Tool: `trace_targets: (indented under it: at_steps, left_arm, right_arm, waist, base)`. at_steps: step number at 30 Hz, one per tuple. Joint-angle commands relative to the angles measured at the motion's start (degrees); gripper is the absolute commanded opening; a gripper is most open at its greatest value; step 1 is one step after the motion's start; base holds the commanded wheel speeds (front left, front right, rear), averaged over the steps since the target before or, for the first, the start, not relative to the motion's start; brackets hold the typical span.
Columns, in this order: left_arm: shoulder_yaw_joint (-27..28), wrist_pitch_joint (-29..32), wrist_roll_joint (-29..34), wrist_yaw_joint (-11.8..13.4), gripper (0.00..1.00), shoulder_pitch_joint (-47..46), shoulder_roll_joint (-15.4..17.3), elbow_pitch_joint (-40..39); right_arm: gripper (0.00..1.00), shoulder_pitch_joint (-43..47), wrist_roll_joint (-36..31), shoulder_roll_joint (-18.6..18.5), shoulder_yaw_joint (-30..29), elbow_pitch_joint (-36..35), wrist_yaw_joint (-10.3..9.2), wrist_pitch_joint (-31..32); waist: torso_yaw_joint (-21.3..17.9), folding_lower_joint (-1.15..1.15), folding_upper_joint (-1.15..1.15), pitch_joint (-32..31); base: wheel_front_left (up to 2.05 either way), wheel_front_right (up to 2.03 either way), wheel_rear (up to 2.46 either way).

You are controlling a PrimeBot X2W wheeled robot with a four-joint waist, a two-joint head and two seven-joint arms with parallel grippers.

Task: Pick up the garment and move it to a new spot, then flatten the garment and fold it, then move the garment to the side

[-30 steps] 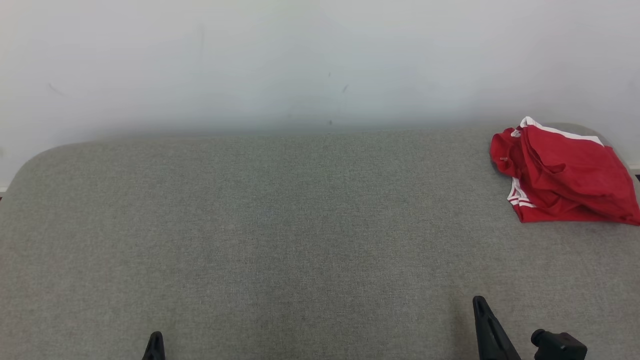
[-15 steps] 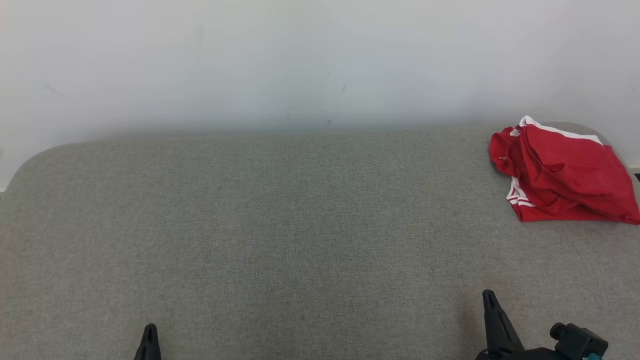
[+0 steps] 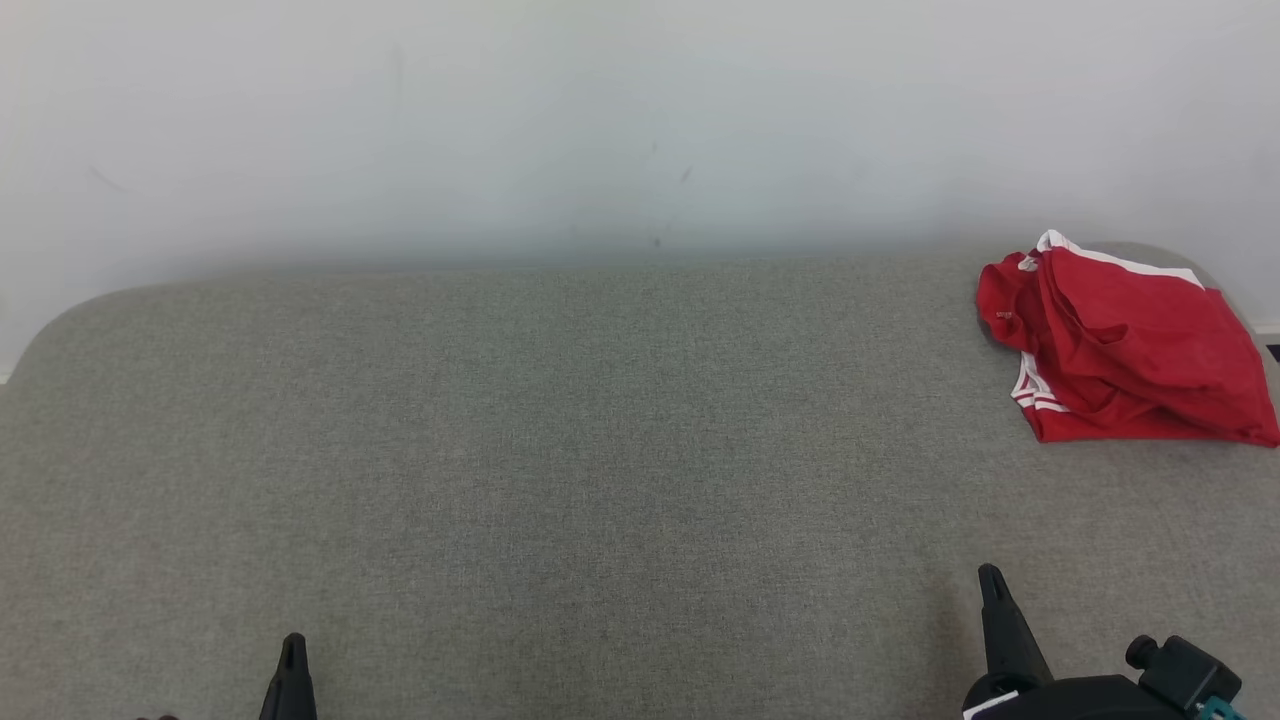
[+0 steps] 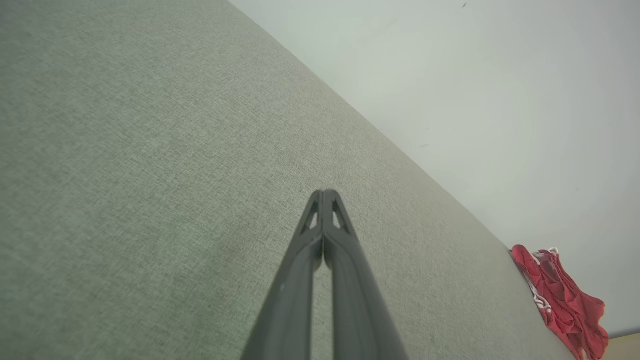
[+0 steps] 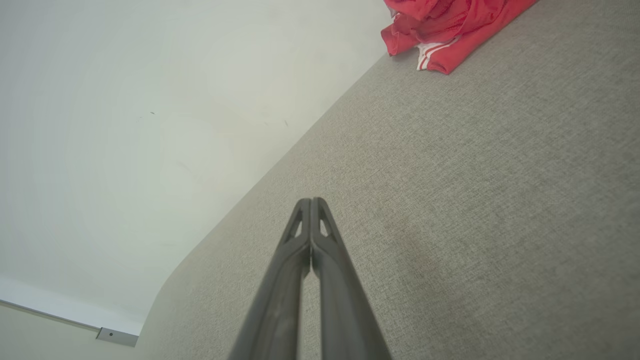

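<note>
At the near edge: left pincer (image 3: 291,655), squeezed tight, nothing inside. Same for right pincer (image 3: 990,580): squeezed tight, nothing inside, well above the grey cloth top (image 3: 560,450). Both well apart from the red garment (image 3: 1125,350).

Further out: red garment with white stripes, far over on the right, close to the back corner, near the white wall (image 3: 600,120). Bunched and lumpy, sort of doubled over, not neat, not flat. Could fit two stories: ready for a pick-up, or loosely folded and put aside. Cannot tell which from here.

Ways to go wrong in case of a reach, only as a guess:

With tips squeezed tight: just a poke or a push, no grab. Maybe a shove off the right edge, so close by.

With a pinch on the top layer alone: a droop, a twist, a bigger tangle.

With a pinch too deep: a bite of the grey cloth top as well.

With a fast pull across the rough top: dragging, snagging, more wrinkles.

With such a long reach to the far corner: a wobbly hold, an easy slip.
</note>
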Motion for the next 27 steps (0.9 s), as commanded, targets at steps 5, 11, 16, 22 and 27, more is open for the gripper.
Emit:
trace_targets:
  at_steps: [5,11,16,22,27]
  left_arm:
    - [0.4,1.1,-5.2,-0.4,0.0,-1.9,0.2,-0.8]
    - [0.7,2.5,-10.5,-0.6,0.0,-2.6,0.2,-0.8]
    - [0.9,3.3,-14.1,-0.8,0.0,-3.1,0.3,-0.9]
    - [1.2,4.3,-18.1,-1.1,0.0,-3.6,0.3,-0.8]
    - [1.3,5.0,-20.8,-1.1,0.0,-4.0,0.3,-0.8]
  right_arm:
    - [0.0,-1.7,5.0,-0.4,-0.5,-1.0,-0.04,1.1]
    - [0.0,-2.3,10.1,-0.5,-0.9,-1.1,-0.05,2.2]
    - [0.0,-2.6,13.5,-0.5,-1.2,-1.1,-0.05,3.1]
    - [0.0,-3.0,17.4,-0.5,-1.6,-1.1,-0.06,4.1]
    - [0.0,-3.3,19.8,-0.5,-1.8,-1.1,-0.06,4.6]
  waist:
    - [0.0,0.0,0.0,0.0]
    - [-0.1,0.0,0.0,0.1]
    - [-0.2,0.0,0.0,0.1]
    - [-0.2,0.0,0.0,0.1]
    - [-0.2,0.0,0.0,0.2]
  base:
    - [0.0,0.0,0.0]
    - [0.0,0.0,0.0]
    - [0.0,0.0,0.0]
    - [0.0,0.0,0.0]
    - [0.0,0.0,0.0]
